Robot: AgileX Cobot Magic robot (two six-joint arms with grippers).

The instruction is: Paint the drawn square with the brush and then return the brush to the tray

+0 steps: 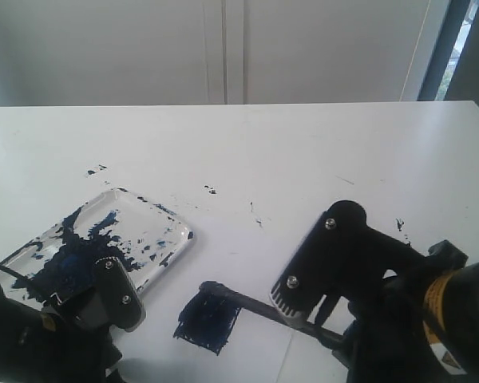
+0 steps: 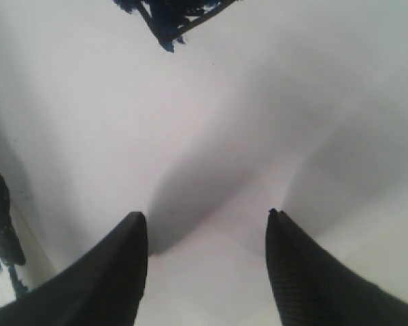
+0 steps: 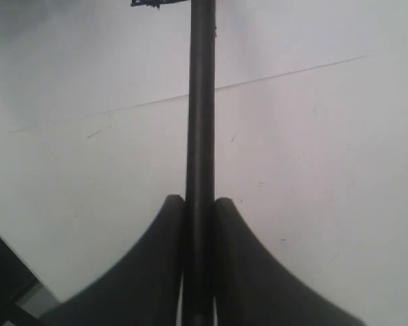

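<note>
Right wrist view shows the right pincer (image 3: 199, 202) clamped on the brush (image 3: 201, 102); only the exterior shows its tip, seemingly touching the blue drawn square (image 1: 207, 321) beside the tray (image 1: 174, 230); left pincer (image 2: 206, 216) gapes empty

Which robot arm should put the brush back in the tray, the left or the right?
Right, probably. The right end effector is shut on the brush, whose tip is at the drawn square. The left end effector is open and empty, though it sits nearer the tray.
</note>
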